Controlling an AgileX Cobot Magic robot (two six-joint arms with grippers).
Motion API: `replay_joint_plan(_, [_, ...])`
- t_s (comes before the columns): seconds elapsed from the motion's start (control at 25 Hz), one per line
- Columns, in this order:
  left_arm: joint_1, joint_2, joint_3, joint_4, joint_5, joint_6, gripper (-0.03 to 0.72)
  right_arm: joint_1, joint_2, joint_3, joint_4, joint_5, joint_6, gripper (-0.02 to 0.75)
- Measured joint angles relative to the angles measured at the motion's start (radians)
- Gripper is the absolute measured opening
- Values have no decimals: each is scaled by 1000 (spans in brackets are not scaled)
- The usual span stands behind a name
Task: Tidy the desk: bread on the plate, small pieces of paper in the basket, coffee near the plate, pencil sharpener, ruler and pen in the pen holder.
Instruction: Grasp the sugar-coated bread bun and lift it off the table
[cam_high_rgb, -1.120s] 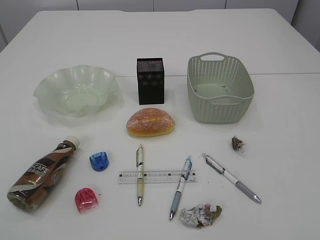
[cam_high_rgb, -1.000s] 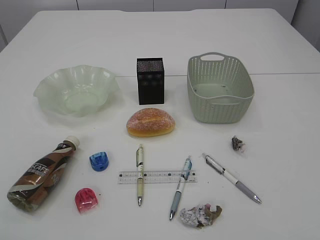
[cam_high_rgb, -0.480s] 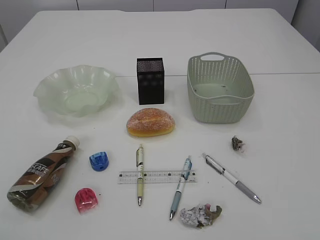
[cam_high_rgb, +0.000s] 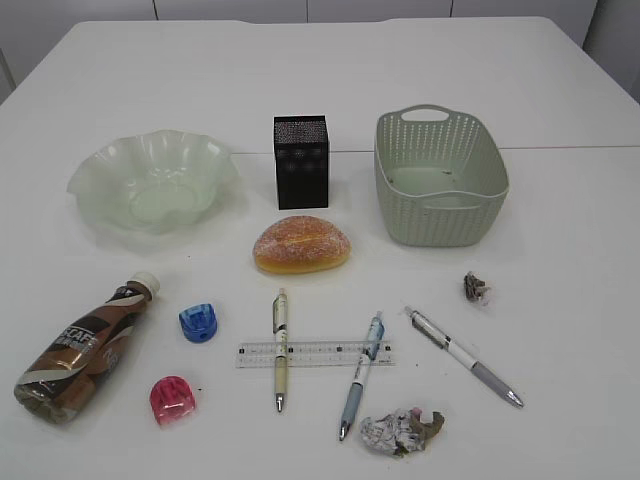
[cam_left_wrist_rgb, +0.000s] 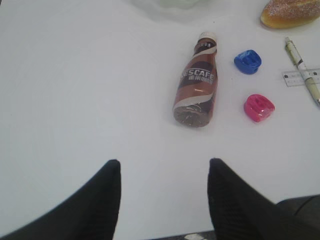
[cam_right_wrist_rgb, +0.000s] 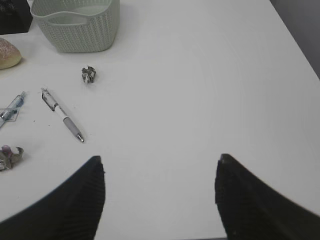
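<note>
Black fingers of the left gripper (cam_left_wrist_rgb: 162, 200) stand apart over bare desk (cam_high_rgb: 560, 90), the coffee (cam_left_wrist_rgb: 196, 86) lying on its side ahead; the right gripper (cam_right_wrist_rgb: 160, 197) is likewise spread and empty. Farther out, the bread (cam_high_rgb: 301, 244) sits before the pen holder (cam_high_rgb: 301, 161), between plate (cam_high_rgb: 152, 182) and basket (cam_high_rgb: 438, 178). The ruler (cam_high_rgb: 314, 354) lies under two pens.

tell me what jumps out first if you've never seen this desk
The golden bun sits mid-desk, just in front of the black mesh cup. A brown coffee bottle lies on its side at the near left. Pens and a clear ruler are scattered along the front, with a crumpled paper beside them.
</note>
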Motion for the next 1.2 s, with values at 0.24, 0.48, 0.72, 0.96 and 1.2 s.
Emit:
replay_joint_plan(0.24, [0,130,-163,0,-4,0,414,0,0,0,8,0,0,507])
replay_joint_plan(0.48, [0,227,-282,0,19,0,414,0,0,0,8,0,0,507])
replay_joint_plan(0.72, [0,285,-337,-16,11,0,414,0,20,-2,8,20,0,507])
replay_joint_plan(0.96, [0,348,-368,-53,21,0,414,0,230,-66,10,105,40,498])
replay_joint_plan(1.2, [0,452,-369,-90,38,0,414,0,476,-219,21,109,123,481])
